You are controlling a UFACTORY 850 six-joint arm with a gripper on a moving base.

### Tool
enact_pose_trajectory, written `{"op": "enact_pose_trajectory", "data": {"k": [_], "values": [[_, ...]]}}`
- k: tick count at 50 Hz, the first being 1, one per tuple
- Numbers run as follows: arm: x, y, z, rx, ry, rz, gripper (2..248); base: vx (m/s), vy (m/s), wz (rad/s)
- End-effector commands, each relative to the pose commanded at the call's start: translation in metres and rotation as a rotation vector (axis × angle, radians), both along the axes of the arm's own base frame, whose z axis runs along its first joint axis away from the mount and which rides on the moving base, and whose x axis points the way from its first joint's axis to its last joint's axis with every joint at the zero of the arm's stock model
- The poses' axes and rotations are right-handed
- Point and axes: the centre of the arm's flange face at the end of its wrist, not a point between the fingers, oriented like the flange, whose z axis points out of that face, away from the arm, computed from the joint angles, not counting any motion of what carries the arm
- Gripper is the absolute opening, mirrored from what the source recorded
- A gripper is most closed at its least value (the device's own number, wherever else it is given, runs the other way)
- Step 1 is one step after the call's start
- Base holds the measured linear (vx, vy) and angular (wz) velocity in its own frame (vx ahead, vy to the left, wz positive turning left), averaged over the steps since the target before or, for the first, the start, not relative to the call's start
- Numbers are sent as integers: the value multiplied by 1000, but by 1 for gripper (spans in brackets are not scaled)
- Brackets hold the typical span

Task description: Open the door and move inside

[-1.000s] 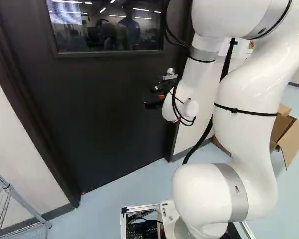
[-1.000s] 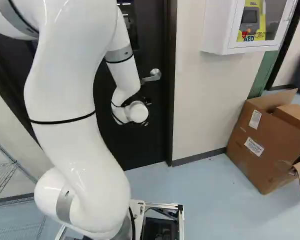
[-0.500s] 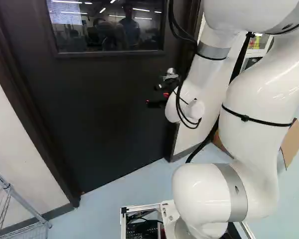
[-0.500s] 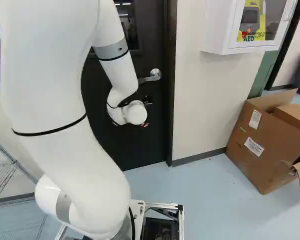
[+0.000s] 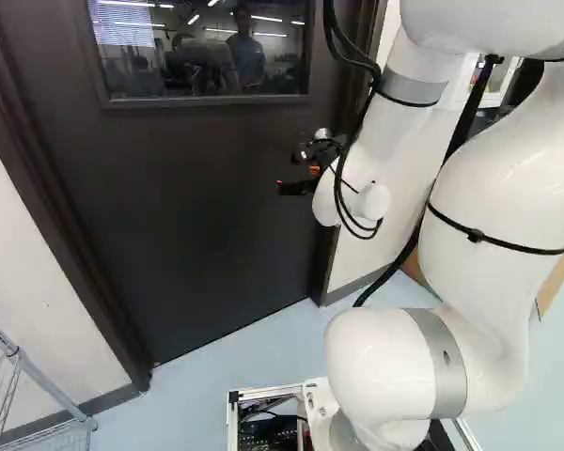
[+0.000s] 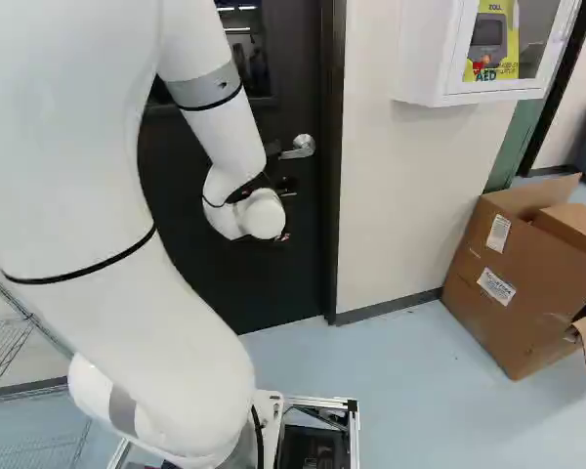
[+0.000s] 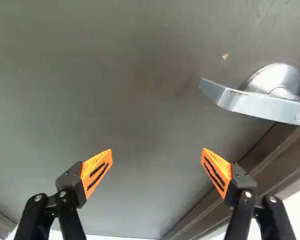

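Note:
The dark door (image 5: 197, 207) stands closed ahead of the base. My gripper (image 5: 296, 173) is close in front of it, near the silver lever handle (image 6: 299, 148), which shows right of my wrist in the right base view. In the wrist view the gripper (image 7: 157, 150) has its orange-padded fingers spread wide, with only bare door (image 7: 115, 75) behind the gap. The handle (image 7: 255, 102) lies ahead of and beyond the finger nearer the door frame, apart from both fingers. Its lever points inward, away from the frame.
The door frame (image 6: 333, 195) and a pale wall (image 6: 386, 205) adjoin the handle side. A white cabinet (image 6: 425, 59) hangs there, above an open cardboard box (image 6: 508, 283) on the floor. A wire rack (image 5: 47, 385) stands at the left of the left base view.
My arm's upper links have swung rightward in the left base view and leftward in the right one. The wrist and gripper have shifted slightly. Base, door and handle look unmoved.

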Motion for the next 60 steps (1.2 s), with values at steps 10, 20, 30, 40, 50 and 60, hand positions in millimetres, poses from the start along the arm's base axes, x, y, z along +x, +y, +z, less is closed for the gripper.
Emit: {"op": "enact_pose_trajectory", "data": {"k": [10,20,30,40,50,60], "values": [[-1,0,10,-4,-25,0,247,0,0,0],[-2,0,21,-8,-50,0,247,0,0,0],[-3,1,31,-12,-76,0,247,0,0,0],[-2,1,42,-15,-101,1,247,0,0,0],[-2,1,52,-19,-126,1,247,0,0,0],[1,0,62,-23,-150,1,247,0,0,0]]}}
